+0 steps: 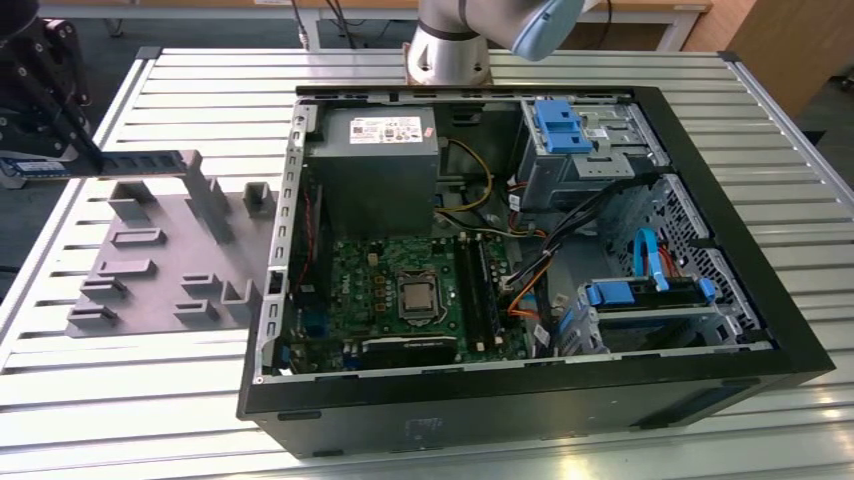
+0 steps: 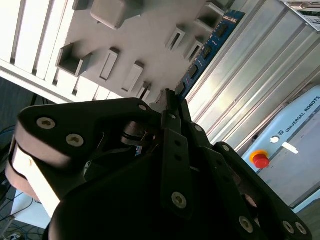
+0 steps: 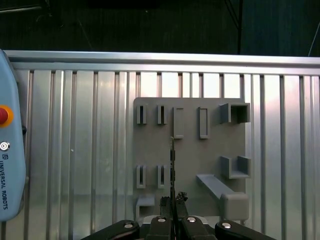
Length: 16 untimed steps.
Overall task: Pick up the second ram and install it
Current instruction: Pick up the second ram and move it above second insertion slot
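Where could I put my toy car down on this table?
Bare table slats lie on the near side of the fixture in the exterior view, and beyond it beside the case. Crowded: the fixture's blocks, the case's inside, and where the fingers hold the ram.

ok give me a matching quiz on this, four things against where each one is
1 second ram
2 grey fixture
3 motherboard
4 red stop button

a inside the open computer case
b flat on the slatted table
c clamped in the gripper
d on the pale blue pendant

Pairs: 1-c, 2-b, 3-a, 4-d
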Tool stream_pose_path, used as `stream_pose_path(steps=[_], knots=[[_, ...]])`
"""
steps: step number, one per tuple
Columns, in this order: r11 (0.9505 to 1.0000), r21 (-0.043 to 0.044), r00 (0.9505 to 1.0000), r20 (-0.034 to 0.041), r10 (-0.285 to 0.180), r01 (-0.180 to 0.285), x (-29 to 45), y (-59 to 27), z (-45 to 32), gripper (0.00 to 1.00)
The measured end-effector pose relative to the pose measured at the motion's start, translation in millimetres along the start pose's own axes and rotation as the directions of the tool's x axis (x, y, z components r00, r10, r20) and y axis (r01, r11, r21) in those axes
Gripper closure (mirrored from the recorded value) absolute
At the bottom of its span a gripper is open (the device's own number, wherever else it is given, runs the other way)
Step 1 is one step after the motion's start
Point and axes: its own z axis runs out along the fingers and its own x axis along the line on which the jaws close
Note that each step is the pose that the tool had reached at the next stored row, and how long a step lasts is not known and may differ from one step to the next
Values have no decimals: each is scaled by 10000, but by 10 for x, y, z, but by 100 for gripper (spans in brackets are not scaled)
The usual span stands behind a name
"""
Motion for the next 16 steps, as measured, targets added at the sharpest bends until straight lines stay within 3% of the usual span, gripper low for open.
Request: stream_pose_path(steps=[16], knots=[[10000,0,10000,-1,0,0,-1,-76,-3,86]])
